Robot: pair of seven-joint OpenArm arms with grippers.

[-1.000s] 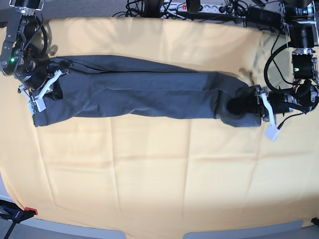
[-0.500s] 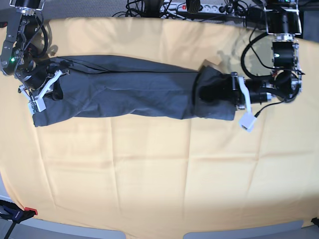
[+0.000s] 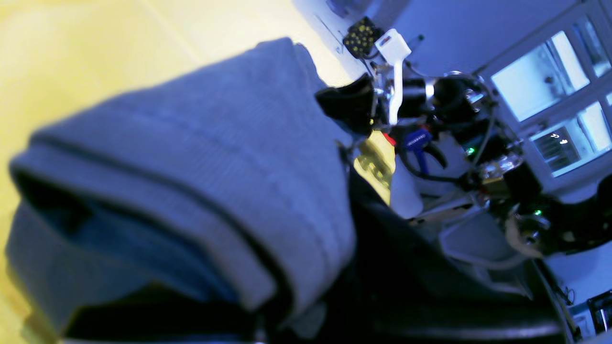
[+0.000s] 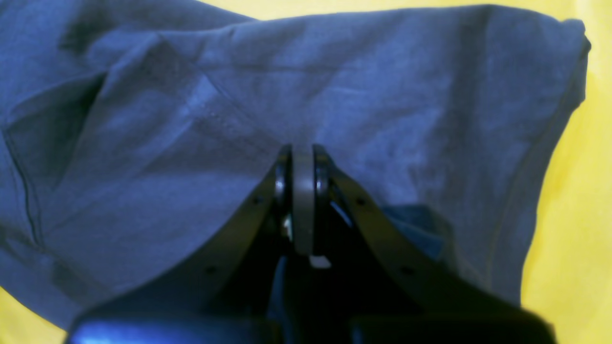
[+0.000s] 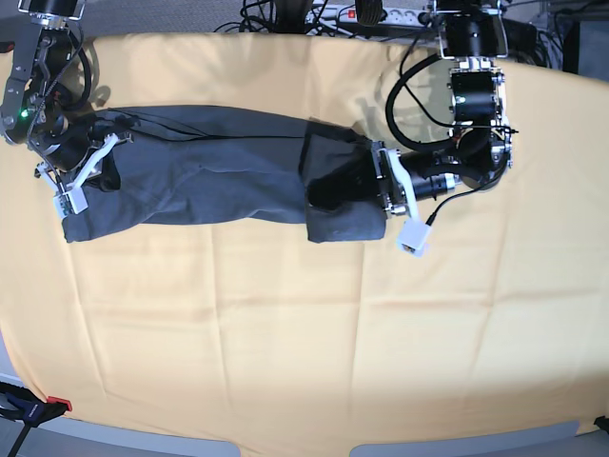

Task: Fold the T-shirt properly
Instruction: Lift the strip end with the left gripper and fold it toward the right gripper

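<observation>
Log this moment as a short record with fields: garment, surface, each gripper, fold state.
garment: T-shirt, dark slate-grey, lying as a long narrow band across the cloth
surface: yellow cloth covering the table
left gripper: left gripper, shut on the T-shirt's end, carried in over the band's middle
right gripper: right gripper, shut on the T-shirt at the opposite end, well above the cloth
fold state: held end doubled over the band; lengthwise fold not yet complete
clutter: cables and a power strip beyond the far edge

Yellow cloth bears the T-shirt.
</observation>
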